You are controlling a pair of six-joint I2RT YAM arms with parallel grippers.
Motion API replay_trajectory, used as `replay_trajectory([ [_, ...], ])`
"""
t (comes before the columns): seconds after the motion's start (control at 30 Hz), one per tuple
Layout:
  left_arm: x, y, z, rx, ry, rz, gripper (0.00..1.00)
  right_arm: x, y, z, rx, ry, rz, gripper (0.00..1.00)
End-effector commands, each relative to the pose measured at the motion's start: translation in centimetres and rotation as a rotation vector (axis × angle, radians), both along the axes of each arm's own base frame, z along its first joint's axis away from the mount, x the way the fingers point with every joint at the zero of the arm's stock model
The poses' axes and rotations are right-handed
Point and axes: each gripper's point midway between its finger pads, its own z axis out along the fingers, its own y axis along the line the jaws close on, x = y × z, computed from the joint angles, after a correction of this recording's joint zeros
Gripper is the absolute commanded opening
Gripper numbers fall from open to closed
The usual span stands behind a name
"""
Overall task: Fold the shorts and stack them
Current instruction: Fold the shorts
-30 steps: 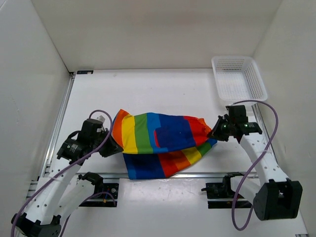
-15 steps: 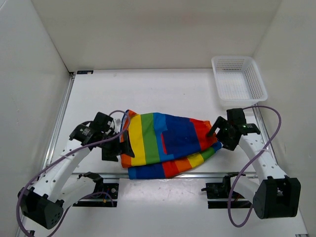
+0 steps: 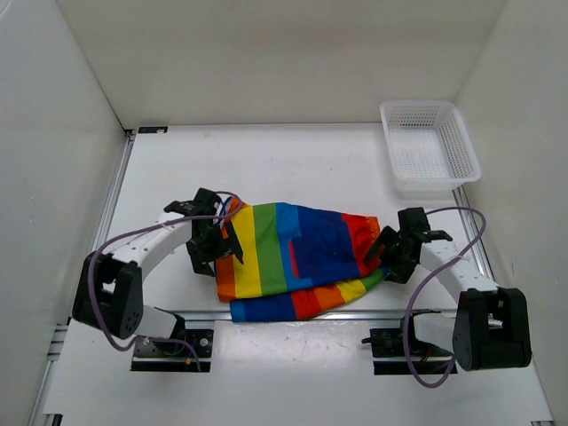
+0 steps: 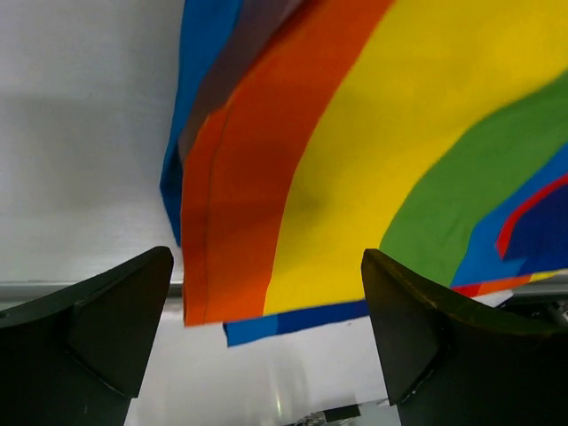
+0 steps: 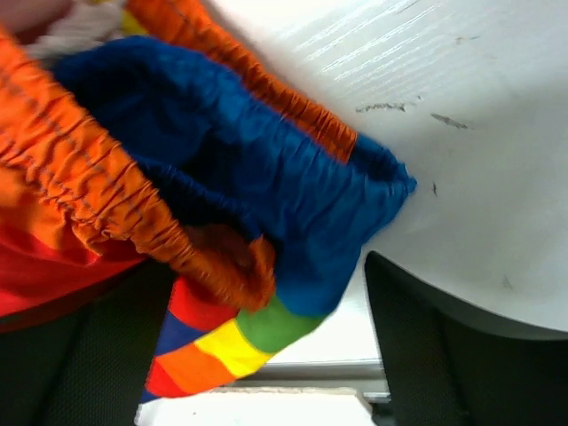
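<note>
Left pincer (image 3: 216,246) and right pincer (image 3: 384,252), clamped on the shorts (image 3: 297,257) a second ago, now gape empty. The shorts lie folded on the counter (image 3: 266,169). Left wrist: fingers (image 4: 106,311) wide above the stripes. Right wrist: fingers (image 5: 426,355) spread, gripping nothing.

Both arms (image 3: 146,244) (image 3: 448,262) low, jaws wide

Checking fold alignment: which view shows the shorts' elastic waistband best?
Right wrist: the gathered orange waistband of the shorts shows large at the left. Top external shows them whole, the waistband end tiny beside the right gripper. Left wrist shows only flat stripes.
</note>
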Motion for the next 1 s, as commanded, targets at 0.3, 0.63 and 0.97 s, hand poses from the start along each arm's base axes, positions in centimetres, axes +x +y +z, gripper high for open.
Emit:
replay_trajectory([
  [0.3, 8.2, -1.6, -2.3, -0.016, -0.014, 0.021, 0.29, 3.9, 4.1, -1.3, 0.265, -0.045, -0.096, 0.17],
  [0.63, 21.7, 0.7, 2.4, 0.054, -0.173, 0.047, 0.15, 12.1, 8.3, 0.5, 0.430, -0.173, -0.260, 0.05],
  [0.97, 17.6, 7.2, 8.4, 0.130, -0.267, 0.163, 0.80, 12.6, 6.1, 5.2, 0.017, -0.294, -0.060, 0.91],
])
